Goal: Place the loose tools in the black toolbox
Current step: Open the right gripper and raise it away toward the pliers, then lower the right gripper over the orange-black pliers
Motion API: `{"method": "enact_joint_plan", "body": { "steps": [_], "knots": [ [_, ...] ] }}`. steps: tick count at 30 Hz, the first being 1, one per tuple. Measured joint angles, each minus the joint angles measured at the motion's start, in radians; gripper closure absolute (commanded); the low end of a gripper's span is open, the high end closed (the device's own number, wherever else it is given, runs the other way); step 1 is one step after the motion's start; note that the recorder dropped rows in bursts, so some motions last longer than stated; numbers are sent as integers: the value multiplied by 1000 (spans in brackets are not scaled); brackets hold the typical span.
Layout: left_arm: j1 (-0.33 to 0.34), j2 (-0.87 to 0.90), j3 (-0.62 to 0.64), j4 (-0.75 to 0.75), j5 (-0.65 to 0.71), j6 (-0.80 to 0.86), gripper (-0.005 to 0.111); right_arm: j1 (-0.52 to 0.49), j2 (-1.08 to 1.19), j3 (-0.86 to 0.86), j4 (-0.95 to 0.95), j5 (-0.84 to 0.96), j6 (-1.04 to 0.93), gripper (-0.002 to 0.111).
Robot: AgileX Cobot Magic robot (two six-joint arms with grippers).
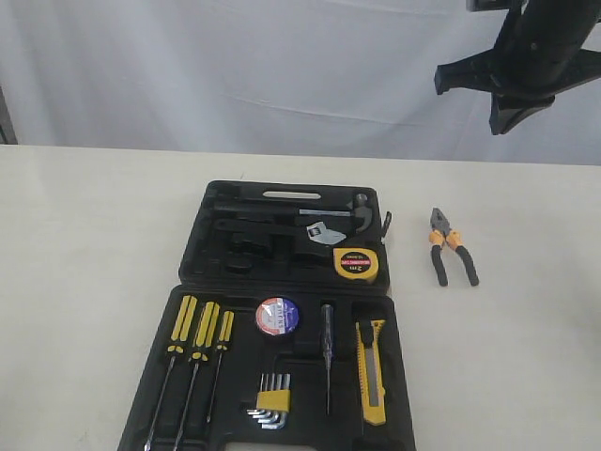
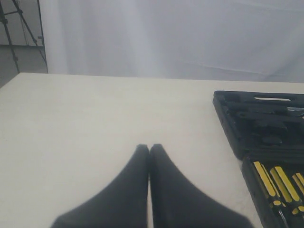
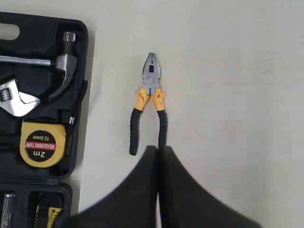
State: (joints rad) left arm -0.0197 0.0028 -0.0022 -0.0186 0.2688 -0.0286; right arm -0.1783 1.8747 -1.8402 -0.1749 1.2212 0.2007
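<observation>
The orange-handled pliers [image 1: 453, 246] lie on the bench [image 1: 94, 235] beside the open black toolbox [image 1: 235, 188], the one tool outside it, so the right gripper [image 3: 157, 148] hangs above them, closed and empty, while the left gripper [image 2: 149, 146] idles, also closed.

The yellow tape measure [image 3: 40, 145] bears a label — "MEASURING TAPE", "2m", "12.5mm".

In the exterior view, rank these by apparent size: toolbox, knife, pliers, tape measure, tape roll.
1. toolbox, far the largest.
2. knife, longer than the pliers, though it may be nearer the camera.
3. pliers.
4. tape measure and tape roll: they look alike, so not ranked.
</observation>
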Motion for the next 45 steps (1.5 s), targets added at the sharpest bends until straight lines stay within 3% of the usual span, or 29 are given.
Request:
{"method": "enact_joint_plan", "body": {
  "steps": [19,24,29,33,45],
  "knots": [
    [0,0,0,0,0,0,107,-10,175,1,0,-363,35,109],
    [0,0,0,0,0,0,107,-12,199,1,-47,-352,30,109],
    [0,0,0,0,0,0,107,-31,224,1,-51,-304,-246,109],
    [0,0,0,0,0,0,107,-58,263,-27,29,-237,-351,109],
    [0,0,0,0,0,0,107,-63,456,-305,45,-29,-306,109]
  ]
}}
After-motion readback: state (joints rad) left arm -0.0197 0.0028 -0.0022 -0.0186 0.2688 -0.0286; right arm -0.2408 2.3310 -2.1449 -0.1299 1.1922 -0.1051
